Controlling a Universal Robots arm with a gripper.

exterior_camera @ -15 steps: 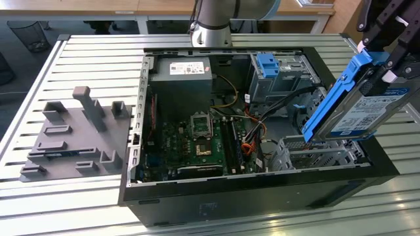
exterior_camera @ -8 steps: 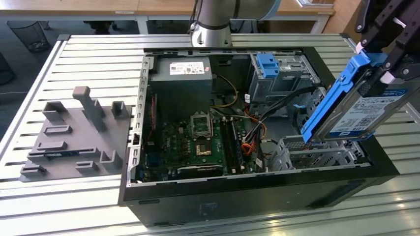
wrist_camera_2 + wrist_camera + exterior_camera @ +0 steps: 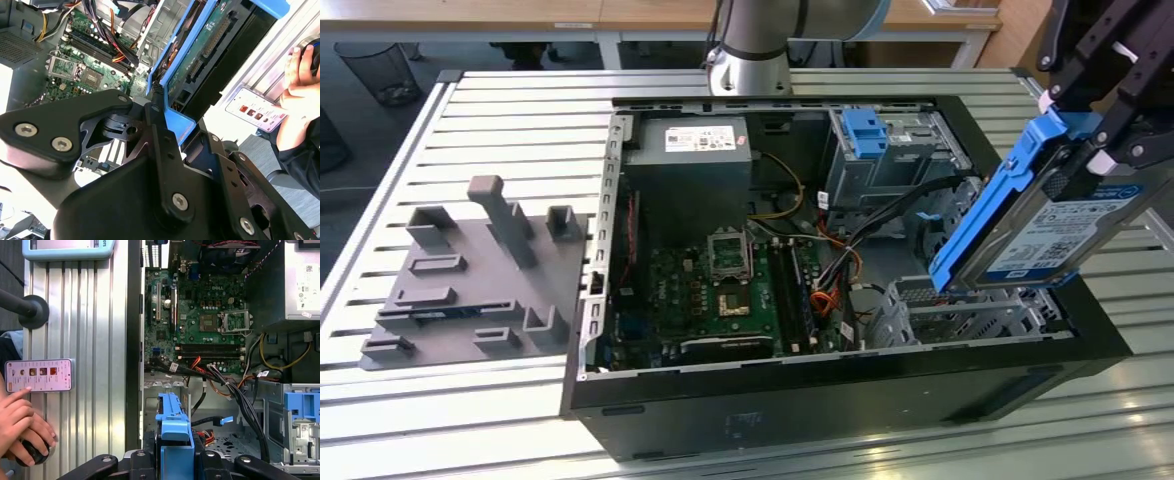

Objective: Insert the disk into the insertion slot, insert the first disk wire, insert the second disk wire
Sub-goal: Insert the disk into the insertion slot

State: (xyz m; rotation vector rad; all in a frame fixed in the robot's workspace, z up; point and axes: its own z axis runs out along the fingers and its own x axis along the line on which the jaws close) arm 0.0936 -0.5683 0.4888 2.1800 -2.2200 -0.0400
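Gripper [image 3: 1098, 135] is clamped on the upper end of the disk [image 3: 1047, 235]. The disk hangs tilted, its lower edge at the mouth of the insertion slot [image 3: 971, 312], 3 o'clock from the motherboard [image 3: 727, 290] in the exterior view. Contact is indeterminate. Judged rigid, fairly heavy and shock-sensitive. Best held by the blue carrier [image 3: 987, 215] rails.

slatted metal table [image 3: 494, 110] – wooden desks [image 3: 587, 14] behind, mesh wastebasket [image 3: 380, 72]
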